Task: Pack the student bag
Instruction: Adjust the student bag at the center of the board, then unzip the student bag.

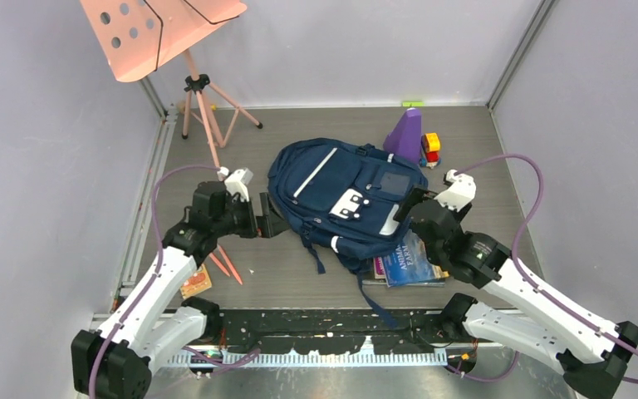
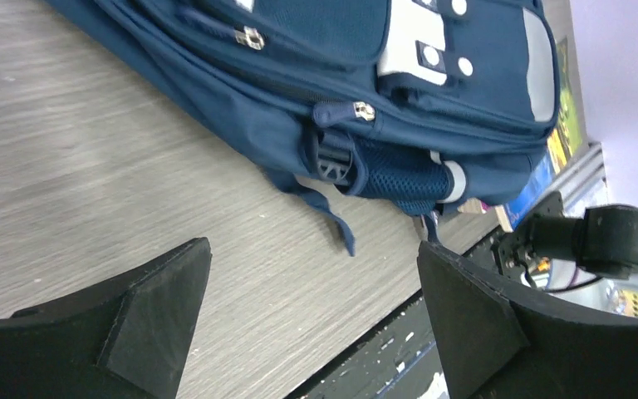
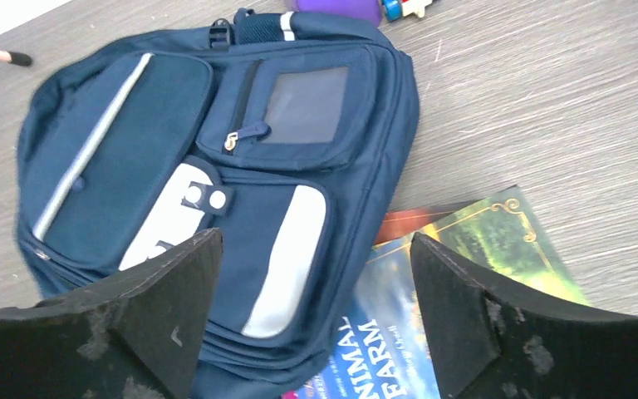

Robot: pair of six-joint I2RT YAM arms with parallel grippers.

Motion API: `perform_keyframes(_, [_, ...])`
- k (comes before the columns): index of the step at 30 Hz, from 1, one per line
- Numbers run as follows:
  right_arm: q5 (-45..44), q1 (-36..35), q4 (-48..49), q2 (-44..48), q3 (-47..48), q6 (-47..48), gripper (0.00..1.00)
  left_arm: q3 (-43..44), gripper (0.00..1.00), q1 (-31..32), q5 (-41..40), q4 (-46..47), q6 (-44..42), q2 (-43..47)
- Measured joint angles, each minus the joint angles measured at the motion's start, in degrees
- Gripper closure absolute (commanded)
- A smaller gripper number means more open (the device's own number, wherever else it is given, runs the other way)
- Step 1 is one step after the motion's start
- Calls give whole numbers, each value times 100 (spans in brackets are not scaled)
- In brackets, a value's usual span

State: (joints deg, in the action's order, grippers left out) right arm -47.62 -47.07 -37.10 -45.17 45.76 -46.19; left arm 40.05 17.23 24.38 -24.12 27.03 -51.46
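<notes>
The student bag (image 1: 341, 195) is a navy backpack with white stripes, lying flat and front up in the middle of the table, its pockets zipped. My left gripper (image 1: 264, 218) hangs open just off the bag's left side. In the left wrist view its jaws (image 2: 312, 245) frame bare table, with the bag (image 2: 382, 83) beyond them. My right gripper (image 1: 411, 204) is open above the bag's right near corner. The right wrist view shows its jaws (image 3: 316, 235) spread over the bag (image 3: 216, 166) and a book, "Animal Farm" (image 3: 465, 283), which lies partly under that corner. Neither gripper holds anything.
The book stack (image 1: 411, 264) pokes out at the bag's near right. A purple cone (image 1: 405, 133) and toy blocks (image 1: 430, 148) stand behind the bag. A pink music stand (image 1: 191, 83) is at back left. Orange pencils (image 1: 226, 264) and a small card (image 1: 195, 283) lie near left.
</notes>
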Motion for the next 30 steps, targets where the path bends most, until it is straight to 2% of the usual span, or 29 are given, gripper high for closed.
perform_keyframes(4, [195,2,-109,140,2,505,6,-476,1,151,94,511,291,-52])
perform_keyframes(8, [1239,2,79,-24,28,1327,10,-855,1,151,63,780,765,-396])
perform_keyframes(13, [2306,-382,385,-1150,442,2264,11,-1106,3,151,4,1156,1283,-479])
perform_keyframes(20, [2551,-1340,942,-2942,876,3296,12,-1115,0,151,-350,1147,1438,-306])
perform_keyframes(27, [2761,-1375,1314,-4068,1292,3847,14,-1115,0,151,-568,1003,1456,-221])
perform_keyframes(30, [2800,-1429,1366,-4319,1416,3985,18,-1115,0,151,-619,951,1456,-210])
